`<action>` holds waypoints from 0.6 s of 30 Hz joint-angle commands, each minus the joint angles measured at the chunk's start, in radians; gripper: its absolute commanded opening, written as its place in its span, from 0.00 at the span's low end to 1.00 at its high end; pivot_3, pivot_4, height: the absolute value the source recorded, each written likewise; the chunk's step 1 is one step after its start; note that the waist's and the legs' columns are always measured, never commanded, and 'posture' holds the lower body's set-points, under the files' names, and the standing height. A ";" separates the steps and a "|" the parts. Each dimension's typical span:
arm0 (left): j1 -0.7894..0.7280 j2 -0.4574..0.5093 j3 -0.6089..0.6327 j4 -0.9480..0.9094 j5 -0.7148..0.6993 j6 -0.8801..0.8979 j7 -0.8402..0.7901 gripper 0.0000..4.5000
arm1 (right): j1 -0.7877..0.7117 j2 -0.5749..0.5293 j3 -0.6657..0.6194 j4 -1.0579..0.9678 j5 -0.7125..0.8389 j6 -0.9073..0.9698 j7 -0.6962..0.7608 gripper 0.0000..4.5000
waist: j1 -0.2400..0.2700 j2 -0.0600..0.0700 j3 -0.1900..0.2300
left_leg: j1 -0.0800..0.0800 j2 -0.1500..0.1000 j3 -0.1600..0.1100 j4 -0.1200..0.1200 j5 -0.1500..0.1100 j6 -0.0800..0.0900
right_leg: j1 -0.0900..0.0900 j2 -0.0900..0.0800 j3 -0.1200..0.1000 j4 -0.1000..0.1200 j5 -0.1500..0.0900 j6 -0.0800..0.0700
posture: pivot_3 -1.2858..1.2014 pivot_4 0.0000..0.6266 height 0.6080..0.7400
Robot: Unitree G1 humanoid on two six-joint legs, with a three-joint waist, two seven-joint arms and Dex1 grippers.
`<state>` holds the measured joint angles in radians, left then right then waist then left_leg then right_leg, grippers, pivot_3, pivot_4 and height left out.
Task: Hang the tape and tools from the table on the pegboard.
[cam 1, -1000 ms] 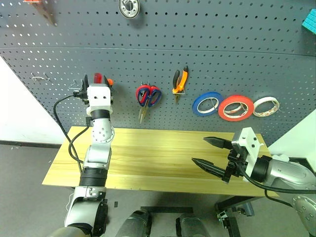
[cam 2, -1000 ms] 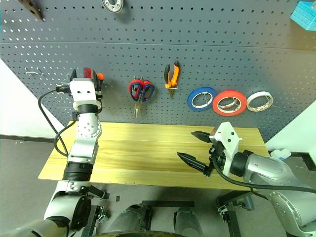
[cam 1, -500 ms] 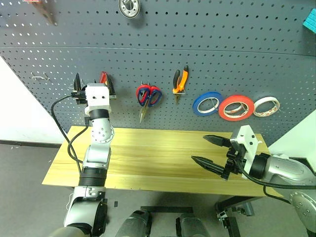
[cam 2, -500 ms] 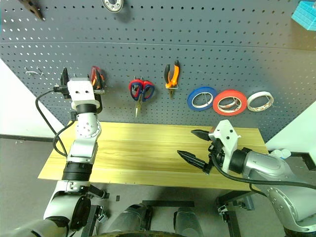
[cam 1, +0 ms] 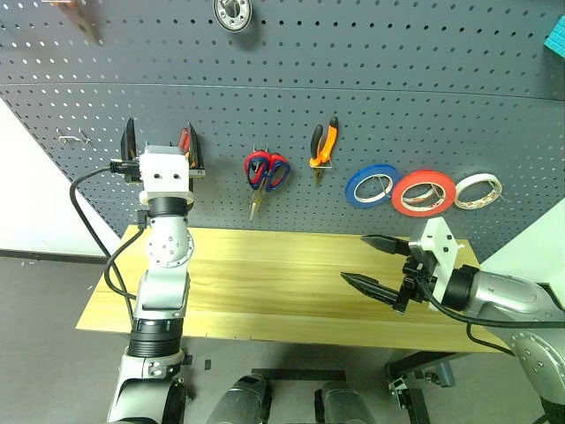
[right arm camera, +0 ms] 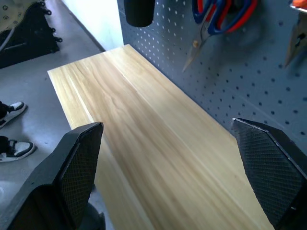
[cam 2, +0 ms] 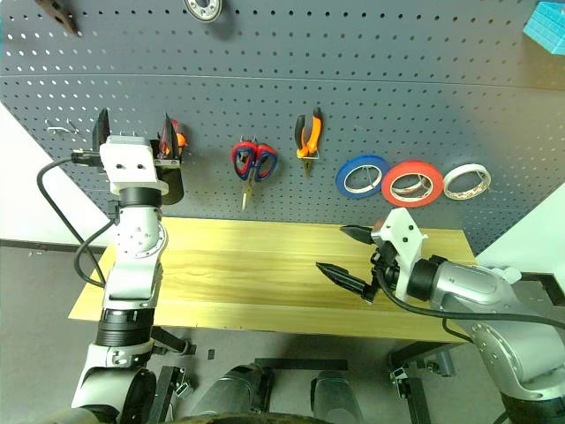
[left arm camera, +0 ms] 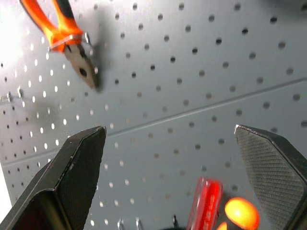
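Fingers (cam 1: 129,141) spread wide, left gripper (cam 1: 160,145) raised before pegboard (cam 1: 397,97).

Both head eyes look forward and down at the pegboard (cam 1: 397,97) and table (cam 1: 265,283). The left wrist camera faces the pegboard closely; the right wrist camera overlooks the table.

I see a dark grey pegboard (cam 1: 441,53) dotted with holes, a bright red tape (cam 1: 423,192) ring, a blue roll (cam 1: 370,185), and a yellowish grained table (cam 1: 265,283).
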<state>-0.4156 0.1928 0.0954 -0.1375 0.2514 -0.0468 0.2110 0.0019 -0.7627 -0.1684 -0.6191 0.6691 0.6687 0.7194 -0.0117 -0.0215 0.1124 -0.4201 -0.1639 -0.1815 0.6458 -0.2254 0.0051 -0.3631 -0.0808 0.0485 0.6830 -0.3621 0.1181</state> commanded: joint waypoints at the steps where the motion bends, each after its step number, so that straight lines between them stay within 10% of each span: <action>1: -0.013 0.015 0.017 -0.080 -0.005 0.022 -0.025 1.00 | -0.023 0.000 -0.009 0.012 -0.017 -0.042 0.015 1.00 | 0.000 0.000 -0.001 | 0.000 0.000 0.000 0.000 0.000 0.000 | 0.000 0.000 0.000 0.000 0.000 0.000 | 0.49 0.10 0.84; 18: 0.191 0.140 0.063 -0.176 -0.105 0.202 -0.284 1.00 | 0.179 0.022 -0.167 0.029 -0.089 -0.192 0.028 1.00 | 0.006 0.004 -0.037 | 0.007 0.000 0.000 0.000 0.001 -0.002 | 0.006 0.001 0.000 0.002 0.000 0.000 | 0.50 0.00 0.84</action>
<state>-0.2268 0.3298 0.1396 -0.3058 0.1723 0.1459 -0.0551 0.1785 -0.7553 -0.3019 -0.5834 0.5881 0.5180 0.7447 -0.0054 -0.0170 0.0758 -0.4110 -0.1639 -0.1811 0.6461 -0.2246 0.0033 -0.3550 -0.0801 0.0486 0.6845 -0.3619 0.1182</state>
